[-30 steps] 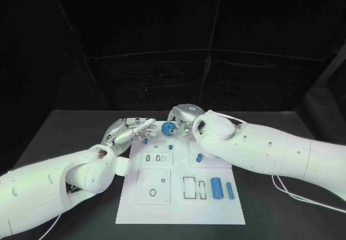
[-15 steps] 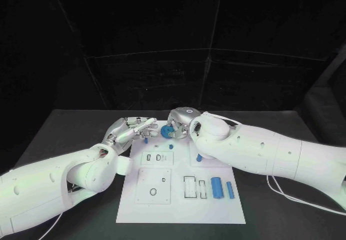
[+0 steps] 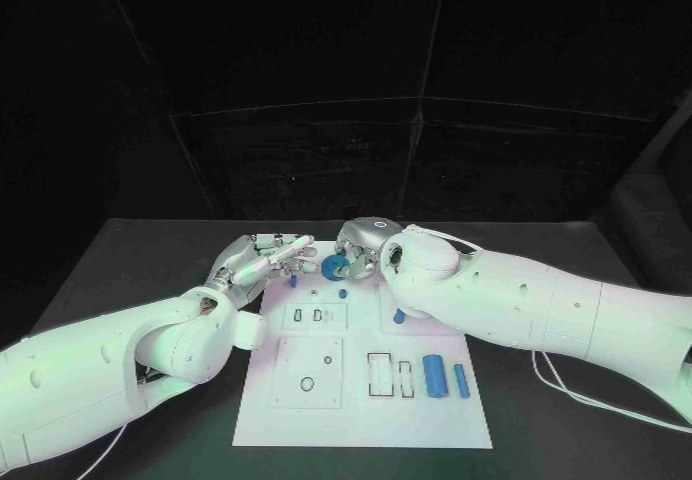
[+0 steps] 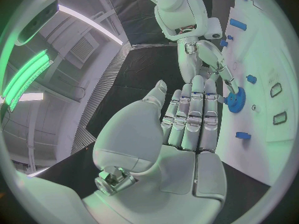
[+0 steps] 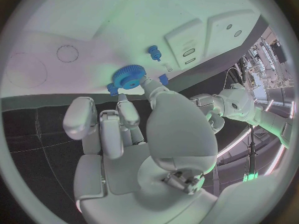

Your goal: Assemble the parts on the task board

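Note:
My right hand (image 3: pixel 364 248) pinches a blue toothed gear (image 3: pixel 336 265) in its fingertips, just over the far end of the white task board (image 3: pixel 361 410). The right wrist view shows the gear (image 5: pixel 128 76) at the tips of my right hand (image 5: pixel 134 129), close to the board (image 5: pixel 74 30). My left hand (image 3: pixel 267 258) hovers beside the gear with straight fingers and holds nothing. In the left wrist view my left hand (image 4: pixel 187 129) points towards the gear (image 4: pixel 235 100). Small blue pegs (image 3: pixel 291 282) (image 3: pixel 342 293) stand on the board near the gear.
Further blue parts lie on the board's right side: a short piece (image 3: pixel 398 316), a thick cylinder (image 3: pixel 433 376) and a thin bar (image 3: pixel 460 380). Outlined slots (image 3: pixel 307 316) (image 3: pixel 379 374) and a square plate with an oval hole (image 3: pixel 306 384) mark the board's middle. Black table (image 3: pixel 130 270) surrounds it.
My right hand has sunk a little towards the board with the gear. The left hand has hardly moved.

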